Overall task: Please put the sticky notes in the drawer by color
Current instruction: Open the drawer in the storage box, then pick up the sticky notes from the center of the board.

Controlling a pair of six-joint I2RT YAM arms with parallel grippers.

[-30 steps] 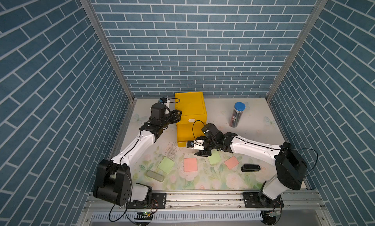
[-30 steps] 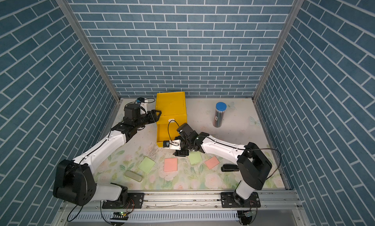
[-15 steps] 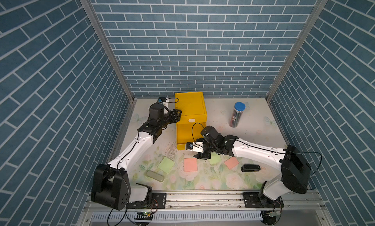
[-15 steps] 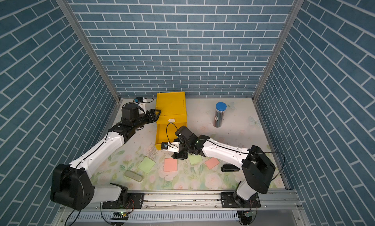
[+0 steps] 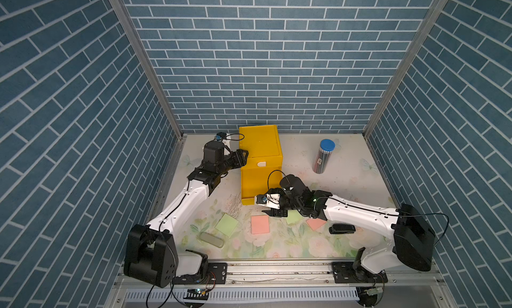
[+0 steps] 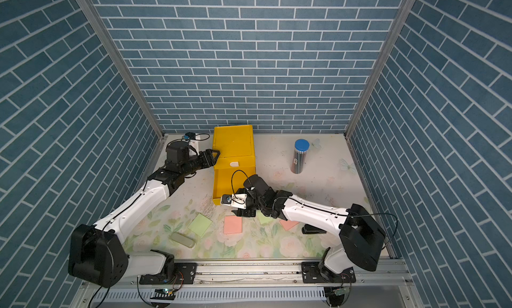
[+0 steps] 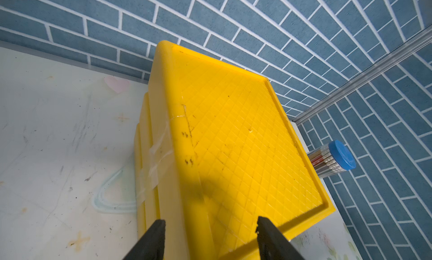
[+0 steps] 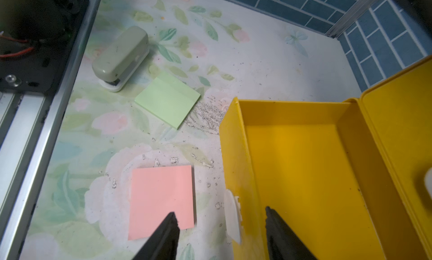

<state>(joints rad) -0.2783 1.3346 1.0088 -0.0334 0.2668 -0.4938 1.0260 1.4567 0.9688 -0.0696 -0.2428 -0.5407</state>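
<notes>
We are watching the left pincer, jaws apart, hovering at the top edge of the yellow cabinet, whose open drawer is looking empty. Four pads are lying on the table: green pad, pink pad, second green pad, second pink pad. The right pincer, jaws apart and gripping nothing, is straddling the drawer's front wall. We are seeing no yellow pads, and sorting looks barely begun.

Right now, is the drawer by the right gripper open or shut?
Open: the drawer sticks out of the cabinet, inside showing.
</notes>
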